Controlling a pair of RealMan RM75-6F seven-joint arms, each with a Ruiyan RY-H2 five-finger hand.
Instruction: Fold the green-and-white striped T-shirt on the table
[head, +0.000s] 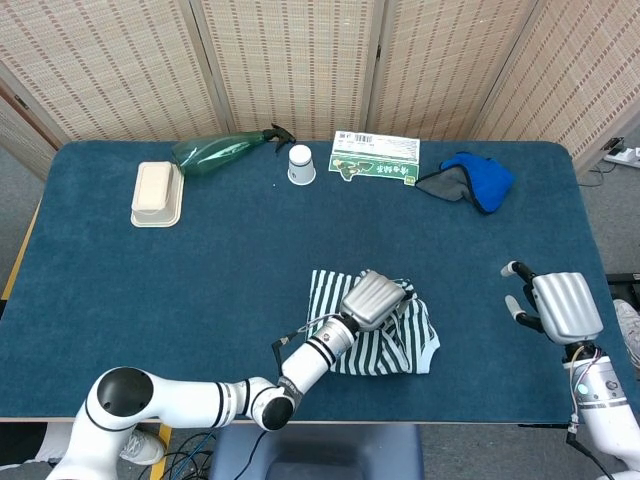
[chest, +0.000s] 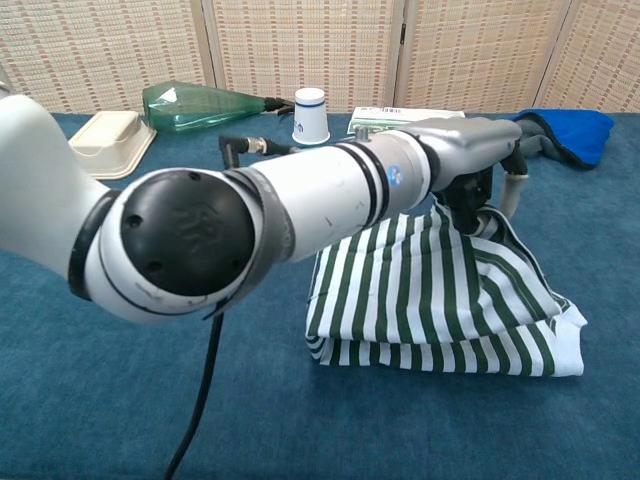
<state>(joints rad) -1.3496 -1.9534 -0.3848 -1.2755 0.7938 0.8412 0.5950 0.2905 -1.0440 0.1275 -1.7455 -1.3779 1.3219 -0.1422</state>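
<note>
Here, the left robot hand (head: 373, 298) pinches a fold of the green-and-white striped T-shirt (chest: 440, 300) and holds it up. The shirt sits on the blue surface (head: 200, 260), near its front edge. The right robot hand (head: 560, 305) hangs beside the shirt, fingers spread, holding nothing.

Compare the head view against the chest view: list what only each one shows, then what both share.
Only the head view shows the right hand, open and off to the shirt's right, plus the whole table outline.

Only the chest view shows, from the side, the shirt's lifted layer hanging from the left hand above the flat part.

Both show the striped T-shirt, the left hand gripping it, the green bottle, white cup, beige tray, printed packet and blue cloth.
</note>
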